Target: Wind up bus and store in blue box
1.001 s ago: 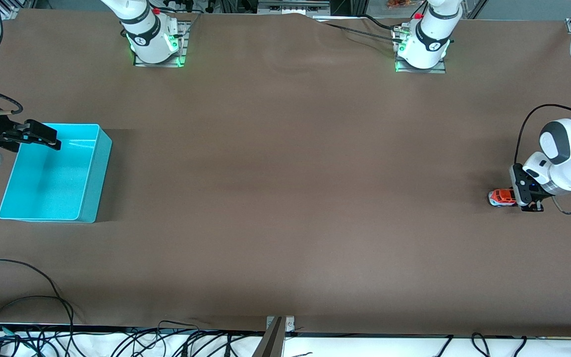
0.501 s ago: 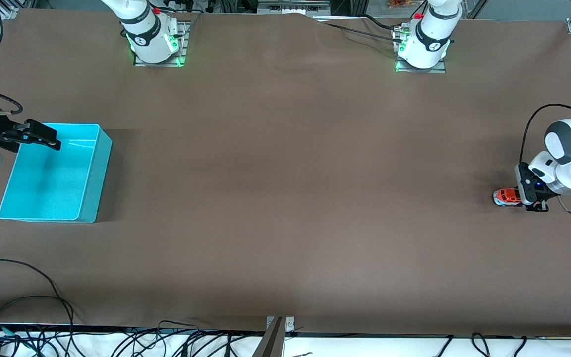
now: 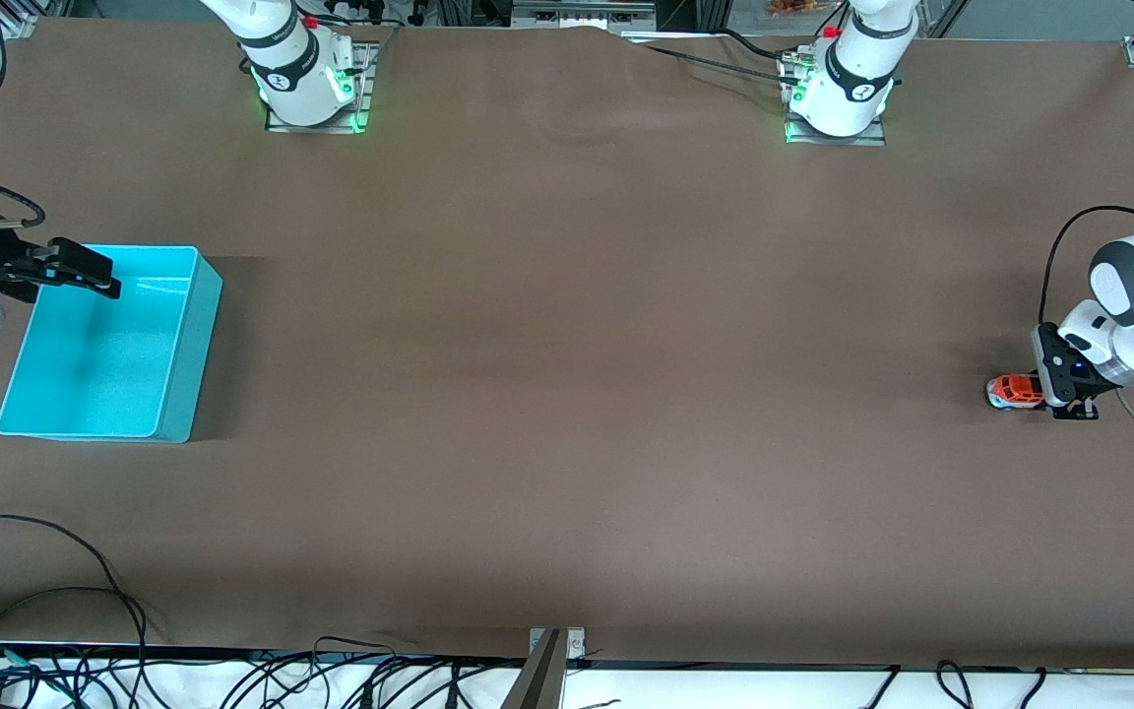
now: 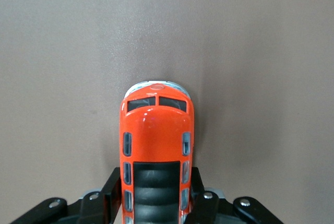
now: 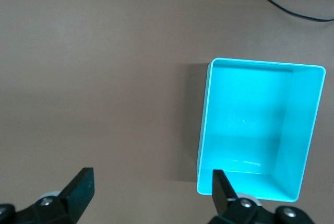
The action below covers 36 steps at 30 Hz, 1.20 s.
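Observation:
The bus [image 3: 1014, 392], a tiny van with an orange-red top and a white front, stands on the table at the left arm's end. My left gripper [image 3: 1047, 391] is shut on its rear sides. In the left wrist view the bus [image 4: 156, 145] sits between the black fingers [image 4: 110, 192], dark roof panel up. The blue box [image 3: 109, 340], a turquoise open bin, lies at the right arm's end and holds nothing; it also shows in the right wrist view [image 5: 259, 130]. My right gripper [image 3: 85, 268] is open and hangs over the box's edge.
The brown table cover [image 3: 567, 394] stretches between the box and the bus. Loose black cables [image 3: 55, 591] lie at the table edge nearest the front camera. The arm bases [image 3: 306, 79] stand along the edge farthest from it.
My left gripper has dragged the bus along the table toward the left arm's end. The right arm has not moved.

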### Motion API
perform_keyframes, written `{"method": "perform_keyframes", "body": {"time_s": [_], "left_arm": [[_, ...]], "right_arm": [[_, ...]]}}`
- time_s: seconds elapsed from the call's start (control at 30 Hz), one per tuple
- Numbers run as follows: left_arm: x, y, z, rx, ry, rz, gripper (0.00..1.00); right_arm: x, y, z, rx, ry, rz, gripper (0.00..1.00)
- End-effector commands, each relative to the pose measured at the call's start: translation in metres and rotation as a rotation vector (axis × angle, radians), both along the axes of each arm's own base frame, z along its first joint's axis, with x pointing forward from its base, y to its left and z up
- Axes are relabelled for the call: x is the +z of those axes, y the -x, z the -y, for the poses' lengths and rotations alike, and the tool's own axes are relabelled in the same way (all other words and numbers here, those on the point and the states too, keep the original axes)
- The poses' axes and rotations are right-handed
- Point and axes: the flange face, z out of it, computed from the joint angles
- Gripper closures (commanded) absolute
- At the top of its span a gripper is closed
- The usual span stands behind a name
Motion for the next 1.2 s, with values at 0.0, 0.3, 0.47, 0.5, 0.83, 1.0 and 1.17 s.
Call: {"method": "perform_keyframes", "body": {"time_s": [0.0,0.3,0.47,0.5,0.83,1.0,1.17], "left_arm": [[-0.043,0.008,-0.014,-0.022,0.01,-0.031,0.75],[-0.017,-0.01,0.006,-0.183,0.017,0.004,0.0],[0.009,-0.016,0.003,-0.179,0.013,-0.005,0.0],[0.012,-0.018,0.005,-0.176,0.018,-0.006,0.0],[0.041,-0.021,0.011,-0.109,0.036,-0.046,0.0],[0.066,-0.019,0.012,-0.023,0.028,-0.064,0.0],[0.094,-0.024,0.025,0.009,0.01,-0.051,0.0]], "right_arm": [[0.005,0.0,-0.001,0.001,0.017,0.009,0.0],[0.005,0.0,-0.001,0.001,0.017,0.012,0.0],[0.005,-0.001,-0.001,0.004,0.017,0.017,0.0],[0.005,-0.001,-0.001,0.004,0.017,0.017,0.0],[0.006,-0.001,-0.001,0.004,0.017,0.018,0.0],[0.005,-0.001,-0.001,0.004,0.017,0.017,0.0],[0.003,-0.002,-0.001,0.004,0.017,0.014,0.0]]}}
